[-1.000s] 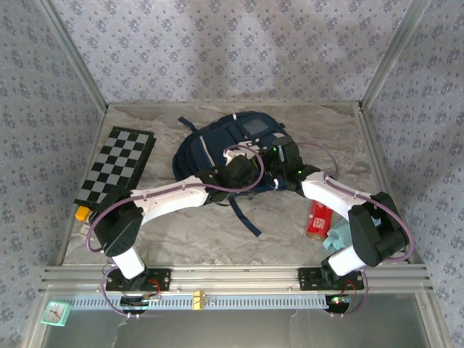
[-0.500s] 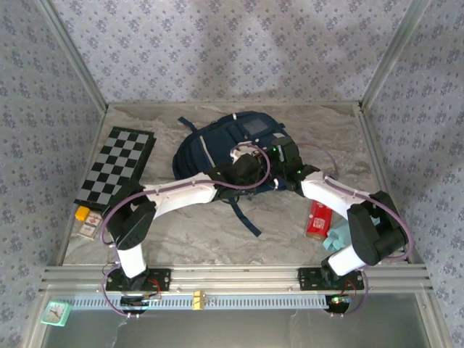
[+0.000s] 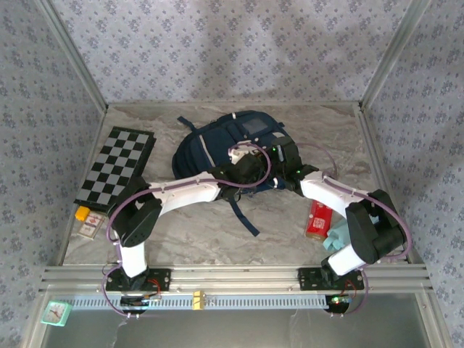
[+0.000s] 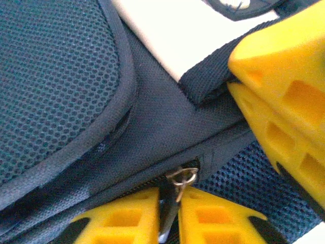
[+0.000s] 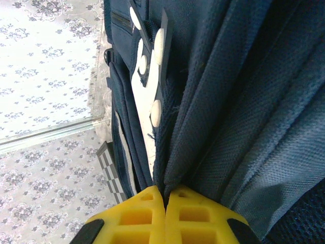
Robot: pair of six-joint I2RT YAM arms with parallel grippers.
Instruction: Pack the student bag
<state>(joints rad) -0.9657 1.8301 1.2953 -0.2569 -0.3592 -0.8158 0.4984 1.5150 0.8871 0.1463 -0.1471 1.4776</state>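
On marble table [image 3: 290, 225], navy white-striped student bag [image 3: 201, 148]

The bag [image 3: 217, 145] is navy woven cloth, matt; in the right wrist view its folds show a fine, slightly rough weave, with a smooth white patch [image 5: 143, 91] at upper left. In the left wrist view, the upper left is open-cell mesh [image 4: 51, 76] edged with ribbed piping, and a coarse webbing strap [image 4: 203, 84] sits right of centre. The zip pull [image 4: 181, 179] at bottom centre is shiny metal. Both the left gripper [image 4: 170, 201] and right gripper [image 5: 165, 195] are matt yellow moulded plastic. In the top view the table [image 3: 217, 232] looks like smooth marbled stone, the rails [image 3: 232, 275] along the bottom brushed metal, and the chessboard [image 3: 116, 167] at left flat and matt.
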